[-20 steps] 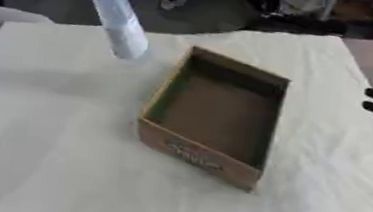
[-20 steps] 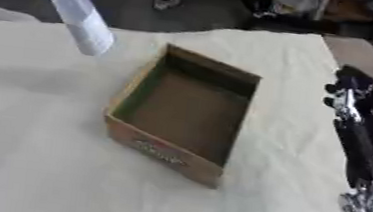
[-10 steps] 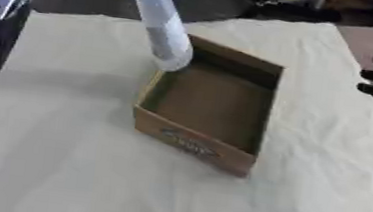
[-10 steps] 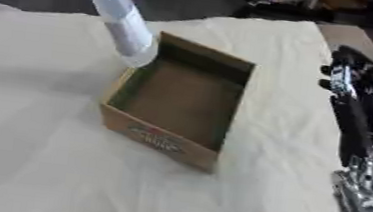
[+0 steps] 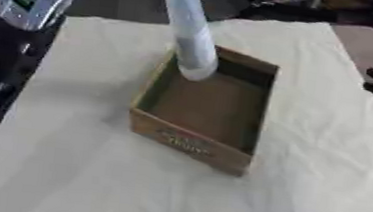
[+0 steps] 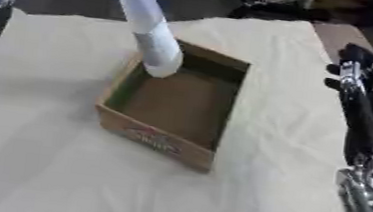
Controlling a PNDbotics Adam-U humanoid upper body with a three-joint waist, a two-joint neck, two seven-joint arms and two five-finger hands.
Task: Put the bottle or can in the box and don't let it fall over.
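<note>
Red mark on box (image 5: 188, 142) front wall, too blurred to read; no other text.

**Two head cams, basically one viewpoint**

Both views sit up high in the robot's head and look steeply down and forward at the bench (image 5: 60, 164), close enough that its cream cover fills most of each picture. They share nearly everything: the cardboard box (image 5: 199, 147) in the middle, the pale bottle (image 6: 147, 20) hanging over its far end, and the dark floor past the far edge. The box sits further left in the right eye view, which also catches much more of the right arm (image 6: 372, 129) along its right side. The left eye view shows more of the grey gear at upper left.
</note>
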